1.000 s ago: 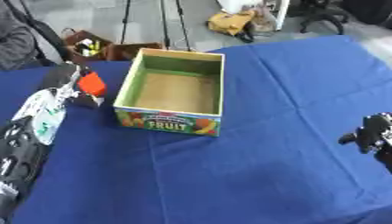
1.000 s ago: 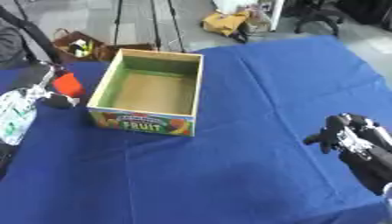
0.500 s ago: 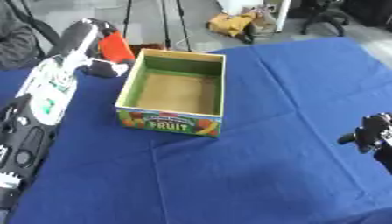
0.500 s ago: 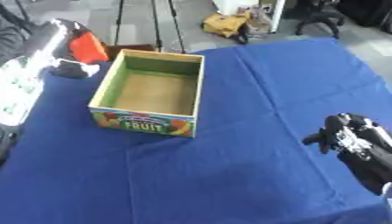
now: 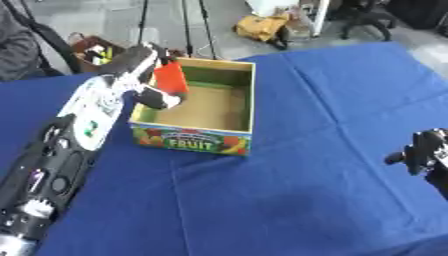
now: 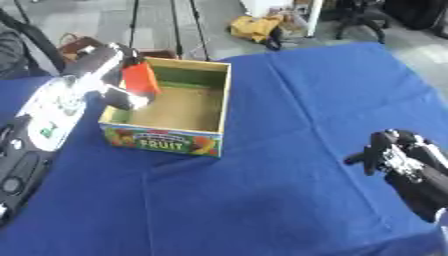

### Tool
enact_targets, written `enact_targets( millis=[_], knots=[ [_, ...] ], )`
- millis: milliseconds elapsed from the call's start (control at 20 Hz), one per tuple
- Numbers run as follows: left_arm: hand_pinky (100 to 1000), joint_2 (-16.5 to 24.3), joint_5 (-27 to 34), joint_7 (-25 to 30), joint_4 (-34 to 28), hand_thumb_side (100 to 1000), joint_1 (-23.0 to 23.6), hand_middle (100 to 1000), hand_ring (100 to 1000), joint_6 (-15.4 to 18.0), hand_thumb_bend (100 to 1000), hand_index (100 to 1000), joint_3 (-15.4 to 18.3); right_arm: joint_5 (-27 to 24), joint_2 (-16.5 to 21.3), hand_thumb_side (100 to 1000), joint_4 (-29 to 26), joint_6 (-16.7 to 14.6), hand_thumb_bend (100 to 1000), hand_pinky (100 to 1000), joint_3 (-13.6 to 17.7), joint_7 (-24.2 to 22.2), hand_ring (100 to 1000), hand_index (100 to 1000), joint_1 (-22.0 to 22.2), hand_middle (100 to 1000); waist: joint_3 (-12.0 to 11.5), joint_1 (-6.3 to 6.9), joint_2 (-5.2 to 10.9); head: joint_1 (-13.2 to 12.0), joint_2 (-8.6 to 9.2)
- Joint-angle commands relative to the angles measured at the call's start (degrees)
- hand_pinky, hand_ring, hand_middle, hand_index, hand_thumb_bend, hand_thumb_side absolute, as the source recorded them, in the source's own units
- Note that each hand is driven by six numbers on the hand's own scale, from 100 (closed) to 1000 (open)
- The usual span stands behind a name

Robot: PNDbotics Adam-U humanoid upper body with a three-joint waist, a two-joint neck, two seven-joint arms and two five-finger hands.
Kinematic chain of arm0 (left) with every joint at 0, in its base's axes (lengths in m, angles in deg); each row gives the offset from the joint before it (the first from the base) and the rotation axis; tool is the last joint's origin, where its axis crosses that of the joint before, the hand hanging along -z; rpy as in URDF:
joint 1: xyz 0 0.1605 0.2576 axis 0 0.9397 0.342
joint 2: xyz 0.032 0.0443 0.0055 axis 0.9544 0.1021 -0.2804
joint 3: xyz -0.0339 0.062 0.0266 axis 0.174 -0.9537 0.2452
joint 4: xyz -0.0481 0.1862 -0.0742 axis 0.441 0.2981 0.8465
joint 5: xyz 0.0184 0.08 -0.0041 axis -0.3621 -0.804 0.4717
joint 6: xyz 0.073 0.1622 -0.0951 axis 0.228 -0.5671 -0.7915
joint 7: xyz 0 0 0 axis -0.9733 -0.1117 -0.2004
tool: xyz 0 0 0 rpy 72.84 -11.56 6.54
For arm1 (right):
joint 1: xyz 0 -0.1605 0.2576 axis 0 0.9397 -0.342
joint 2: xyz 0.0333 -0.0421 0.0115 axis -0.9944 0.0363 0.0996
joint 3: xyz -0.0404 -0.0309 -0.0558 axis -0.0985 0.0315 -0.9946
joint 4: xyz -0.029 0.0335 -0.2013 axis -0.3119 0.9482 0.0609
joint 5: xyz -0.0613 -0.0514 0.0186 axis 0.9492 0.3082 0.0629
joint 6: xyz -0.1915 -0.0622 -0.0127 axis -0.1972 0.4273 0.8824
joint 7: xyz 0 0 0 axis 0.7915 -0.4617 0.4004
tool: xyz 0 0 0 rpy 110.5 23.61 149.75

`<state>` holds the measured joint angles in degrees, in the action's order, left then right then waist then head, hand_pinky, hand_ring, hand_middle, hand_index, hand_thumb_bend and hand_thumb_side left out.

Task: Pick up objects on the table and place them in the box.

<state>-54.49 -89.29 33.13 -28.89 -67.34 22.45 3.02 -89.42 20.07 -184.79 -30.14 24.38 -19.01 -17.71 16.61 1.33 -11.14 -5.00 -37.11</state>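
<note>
Overhead, the left hand [image 5: 144, 75] hangs above the left rim of the box [image 5: 229, 102], its fingers curled round an orange-red object [image 5: 170, 78] that stands nearly upright and lies over the box's left wall and far-left corner. Whether the object touches the cardboard cannot be told. The left arm [image 5: 61, 150] runs from the near left edge of the view up along the left side of the table, covering much of the cloth there.

Open at the top, the box sits on the blue tablecloth [image 5: 297, 190] left of centre, well back from the near edge, with a fruit print and the word FRUIT on its near wall. Its brown floor shows bare where the hand and object do not cover it; the inner walls are green.

To the right of the box the cloth is wide and bare right up to the far edge and right corner, with only creases crossing it. Near the right edge the right hand [image 6: 394, 152] hangs in the air, well apart from the box, with its fingers curled and nothing in them.

Beyond the far edge is grey floor with tripod legs [image 5: 185, 27], a yellow bag [image 5: 262, 27] and a brown basket [image 5: 96, 47].
</note>
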Motion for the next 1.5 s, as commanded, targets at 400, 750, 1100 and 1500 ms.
enact_targets(
  millis=[400, 750, 1100, 1500],
  knots=[
    [317, -0.75, -2.01, 3.35, 3.74, 100, -0.37, 436, 329, 1.48, 100, 646, -1.07, -0.1, 0.67, 199, -0.56, -0.16, 100, 596, 0.19, -0.29, 343, 380, -0.86, 311, -0.14, -0.4, 0.74, -0.19, 0.91],
    [623, -0.84, -0.14, 7.52, 3.57, 279, 0.53, 645, 660, 3.22, 412, 780, -1.08, -0.08, 0.65, 195, -0.54, -0.17, 100, 596, 0.26, -0.27, 343, 380, -0.91, 311, -0.21, -0.38, 0.68, -0.2, 1.12],
    [772, -0.59, 1.84, 7.45, 1.47, 742, 1.05, 775, 812, 3.36, 1000, 838, 0.08, -0.03, 0.64, 192, -0.53, -0.2, 100, 596, 0.34, -0.27, 343, 380, -0.88, 311, -0.31, -0.39, 0.67, -0.23, 1.3],
    [831, -0.35, 2.11, 1.56, 0.47, 822, 1.44, 807, 855, 2.53, 1000, 850, -0.19, 0.01, 0.45, 191, -0.46, -0.1, 100, 596, 0.34, -0.29, 343, 380, -0.86, 311, -0.37, -0.47, 0.66, -0.11, 1.31]
  ],
)
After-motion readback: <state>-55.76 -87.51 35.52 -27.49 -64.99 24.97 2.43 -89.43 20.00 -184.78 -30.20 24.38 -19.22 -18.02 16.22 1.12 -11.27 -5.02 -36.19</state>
